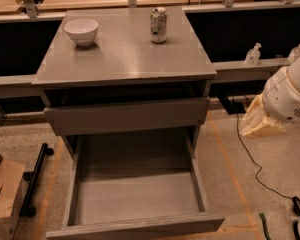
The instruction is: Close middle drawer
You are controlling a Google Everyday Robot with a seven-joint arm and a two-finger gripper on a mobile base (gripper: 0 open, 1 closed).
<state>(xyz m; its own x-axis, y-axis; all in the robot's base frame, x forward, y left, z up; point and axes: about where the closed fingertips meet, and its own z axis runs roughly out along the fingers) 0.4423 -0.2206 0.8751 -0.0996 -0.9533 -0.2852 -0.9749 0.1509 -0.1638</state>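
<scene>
The middle drawer is a wide grey box drawer with a plain flat front. It stands pulled far out of the grey cabinet, and its deep tray is empty. The drawer front above it sits slightly out from the cabinet. My gripper, cream-coloured at the end of the white arm, hangs to the right of the cabinet. It is level with the upper drawer front, apart from the cabinet and touching nothing.
A white bowl and a drink can stand on the cabinet top. A cardboard box and a black bar lie on the floor at the left. A black cable runs across the floor at the right.
</scene>
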